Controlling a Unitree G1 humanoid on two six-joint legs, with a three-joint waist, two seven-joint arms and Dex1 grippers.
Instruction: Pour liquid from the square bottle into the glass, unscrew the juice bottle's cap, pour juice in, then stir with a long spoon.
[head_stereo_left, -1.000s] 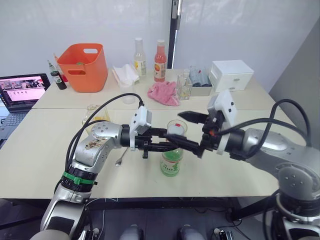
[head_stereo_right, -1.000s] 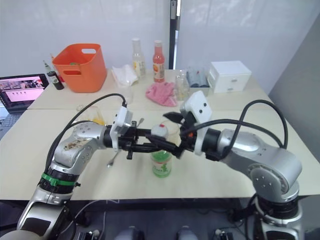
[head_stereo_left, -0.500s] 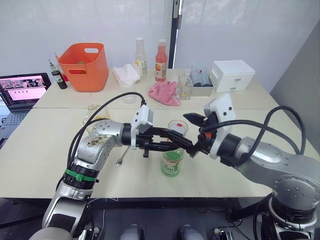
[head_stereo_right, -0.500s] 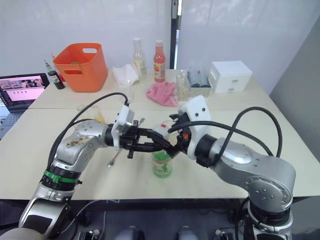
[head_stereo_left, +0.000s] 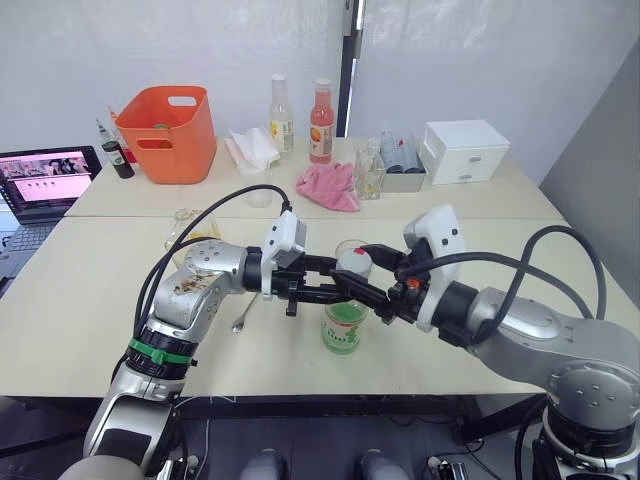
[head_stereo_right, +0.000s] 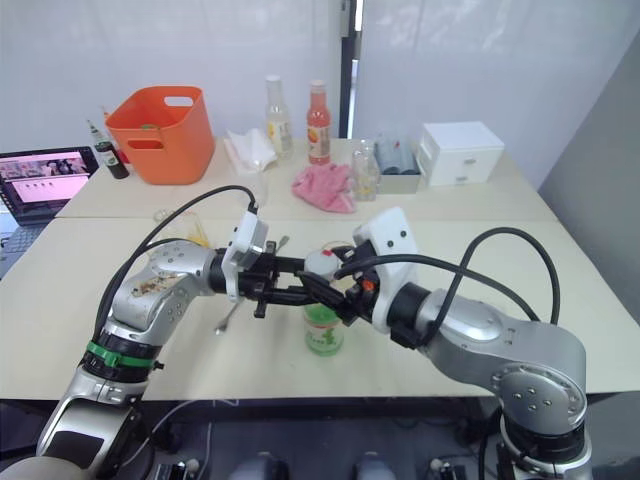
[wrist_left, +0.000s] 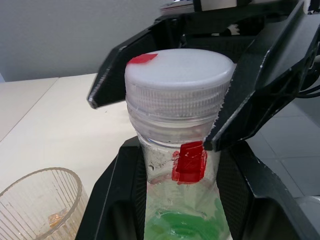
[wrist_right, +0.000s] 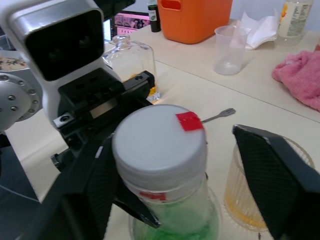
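Since 1 s ago, right pincer (wrist_right: 200, 165) moved in w/ fingers spread around cap (wrist_left: 179, 75), not clamped; left pincer (wrist_left: 180, 200) grips juice bottle (head_stereo_left: 342, 322) neck—unscrewing about to start.

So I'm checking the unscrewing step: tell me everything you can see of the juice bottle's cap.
The cap is a round white plastic screw cap with ribbed sides and a small red mark near the edge of its flat top. It sits on the upright juice bottle, apparently not yet off. The right gripper straddles it, open, one black finger on each side. The left gripper clamps the bottle's neck just below, where a red tag shows. Whether the right fingers touch the cap is unclear.
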